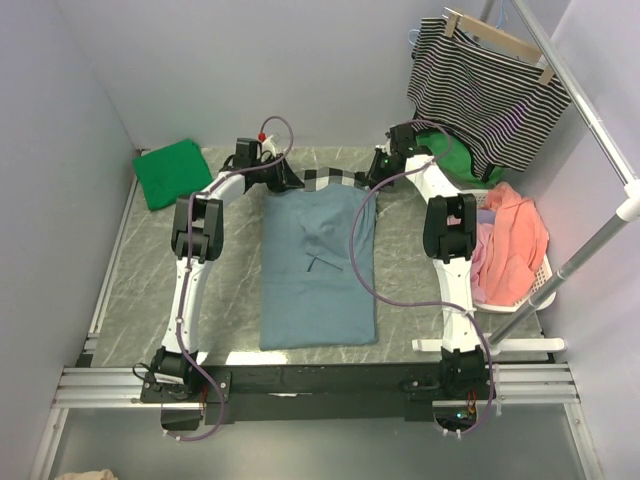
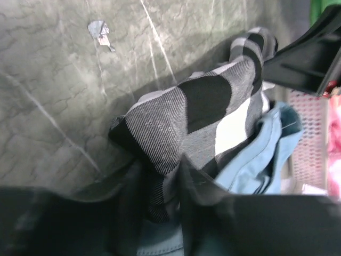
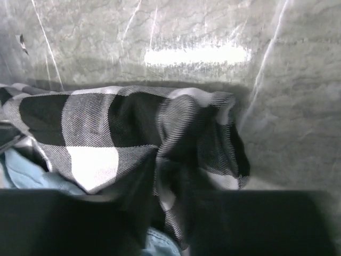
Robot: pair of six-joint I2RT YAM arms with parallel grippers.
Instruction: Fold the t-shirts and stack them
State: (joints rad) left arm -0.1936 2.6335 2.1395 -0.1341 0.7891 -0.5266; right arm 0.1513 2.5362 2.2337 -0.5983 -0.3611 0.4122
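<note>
Blue t-shirt [image 1: 318, 270] flat at bench [image 1: 150, 290] centre, checked cloth at its far edge gripped
Left jaws and right jaws both clamp checked cloth [image 2: 202, 106] bunched up; soft, light cotton, best held at the 2 far corners.

A checked cloth [image 1: 325, 180] lies bunched at the table's [image 1: 130, 280] far side. A striped top [image 1: 480, 85] hangs on a rail [image 1: 590, 120] — coral clothes [image 1: 515, 235] fill a basket [image 1: 540, 287] nearby.

Open table [image 1: 145, 290] left of the t-shirt [image 1: 318, 280]; basket [image 1: 535, 290] crowds right.
</note>
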